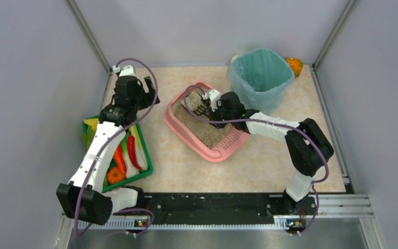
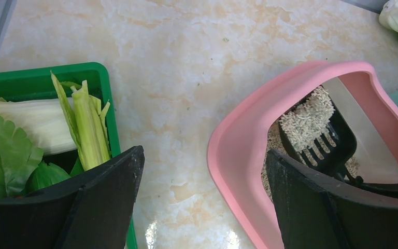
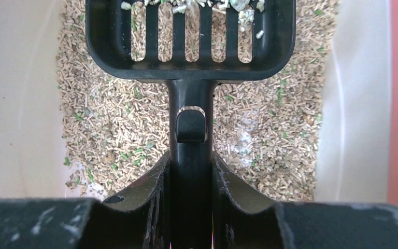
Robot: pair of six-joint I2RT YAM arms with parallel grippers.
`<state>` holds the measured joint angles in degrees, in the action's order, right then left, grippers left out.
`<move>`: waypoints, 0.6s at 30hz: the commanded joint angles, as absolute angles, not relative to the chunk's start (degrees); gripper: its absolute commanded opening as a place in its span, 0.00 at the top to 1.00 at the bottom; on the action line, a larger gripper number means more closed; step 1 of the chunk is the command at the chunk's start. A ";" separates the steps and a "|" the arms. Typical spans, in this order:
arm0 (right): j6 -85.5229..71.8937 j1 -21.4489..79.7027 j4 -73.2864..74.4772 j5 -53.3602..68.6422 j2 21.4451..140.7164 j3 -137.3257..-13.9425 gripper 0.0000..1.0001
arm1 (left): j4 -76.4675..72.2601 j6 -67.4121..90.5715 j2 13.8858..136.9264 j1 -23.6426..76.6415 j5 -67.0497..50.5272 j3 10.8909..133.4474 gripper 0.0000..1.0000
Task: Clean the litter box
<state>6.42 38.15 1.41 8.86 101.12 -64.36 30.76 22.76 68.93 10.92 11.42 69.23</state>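
**While the scoop hangs loaded over the litter, the left jaws stand apart**

Set askew in the middle of the worktop (image 1: 269,155), the litter box (image 1: 172,115) lies between the green tray (image 1: 146,171) on the left and the teal-lined bin (image 1: 261,78) at the far right. Its slotted ledge (image 1: 231,141) is at the near-right end. It touches neither tray nor bin.

The right jaws are clenched on the handle of a black scoop (image 3: 192,129), one finger pressed on each side of it. The scoop's slotted head sits just above the beige litter (image 3: 114,135) at the far end of the box. From the left wrist camera the scoop (image 2: 316,140) shows a heap of pale pellets lying on it, inside the pink rim (image 2: 238,129).

The left jaws are released and spread wide, with nothing between them. They hover over bare worktop, between the far corner of the green tray (image 2: 77,70) and the litter box. Celery stalks (image 2: 88,124) and a green leaf (image 2: 5,155) lie in that corner of the tray; red peppers (image 1: 119,155) lie nearer the arm's base. A small orange object (image 1: 294,66) sits just behind the bin.
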 commanded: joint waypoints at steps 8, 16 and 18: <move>6.46 37.28 -9.22 9.59 89.55 -55.81 1.00 | 27.10 22.09 69.19 10.72 11.78 71.28 0.08; 7.48 37.25 -4.94 11.18 82.88 -51.51 1.00 | 25.20 21.53 68.47 10.72 12.27 69.50 0.08; 6.14 37.27 -6.69 10.53 82.83 -51.36 1.00 | 24.17 21.68 68.05 10.72 12.54 68.24 0.08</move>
<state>6.68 37.67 -2.07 9.67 87.57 -51.96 29.41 22.35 69.25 10.92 11.53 69.21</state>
